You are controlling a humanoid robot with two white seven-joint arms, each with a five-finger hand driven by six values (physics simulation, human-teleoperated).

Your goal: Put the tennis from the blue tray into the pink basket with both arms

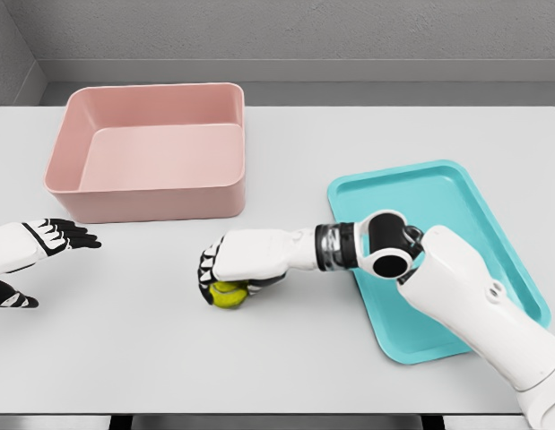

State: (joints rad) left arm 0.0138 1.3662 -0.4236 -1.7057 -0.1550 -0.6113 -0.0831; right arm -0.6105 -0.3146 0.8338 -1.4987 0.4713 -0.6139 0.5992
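Head view: right hand (244, 260) has its fingers (208, 269) curled over the tennis ball (227, 295), which rests on the white worktop (286, 161), off the glossy blue tray (438, 260) at its 9 o'clock. Left hand (44, 242) waits with fingers spread, at 9 o'clock of the ball. Smooth, rounded-corner pink basket (151, 152) stands at 11 o'clock. Ball fuzzy, round, no long axis.

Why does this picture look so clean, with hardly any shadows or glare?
Head view: soft, even light, a simulator's render; only a faint shadow under the right robot hand and tennis ball; the pink basket and blue tray show no glare; all looks sharp, no blur.
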